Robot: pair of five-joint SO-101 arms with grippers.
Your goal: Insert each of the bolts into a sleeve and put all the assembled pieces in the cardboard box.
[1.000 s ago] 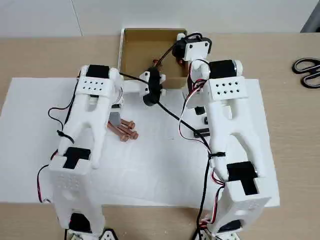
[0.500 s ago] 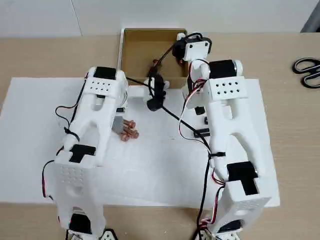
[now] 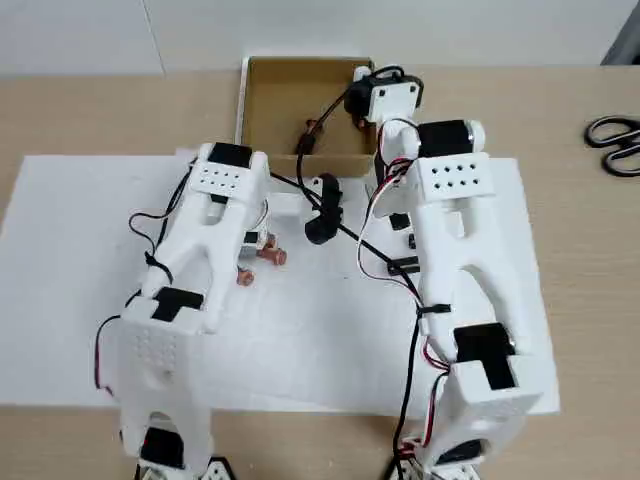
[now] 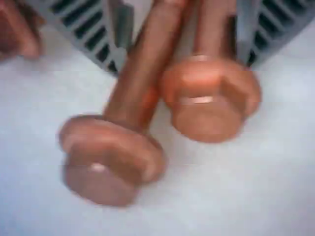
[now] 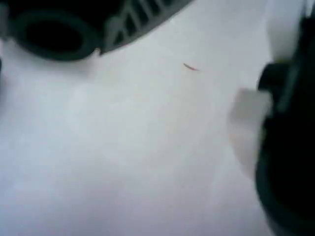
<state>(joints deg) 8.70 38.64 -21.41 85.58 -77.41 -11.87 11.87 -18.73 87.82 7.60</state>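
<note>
- Left pincer (image 4: 182, 56) stands released, its ribbed grey fingers (image 4: 93, 34) spread to either side of two copper-coloured, flange-headed hex metal bolts (image 4: 209, 103). Their shanks run side by side between the jaws, and the heads poke out in front onto the white foam sheet (image 4: 246, 196).
- You want one bolt, not two. Closing as things lie would likely pinch both shanks, and one could skew or squirt out.
- Slide the pincer sideways until a single shank sits between the jaws and the other lies outside a finger. The slanted bolt (image 4: 110, 164) crosses the gap at an angle, so the straighter one looks the easier pick.
- Clamp close behind the flange and leave as much shank bare as you can for the sleeve. The shank tips are hidden, so check before you commit.
- A third copper bolt (image 4: 17, 29) lies just beside the pincer, outside one finger — don't sweep it along.
- The small black piece (image 3: 403, 265) off to the pincer's side, by the right arm (image 3: 455, 230), I take for a sleeve.
- The brown cardboard box (image 3: 280, 100) lies ahead of the pincer, past the sheet's edge, with a black cable (image 3: 350, 235) strung near that path — lift well clear of it.
</note>
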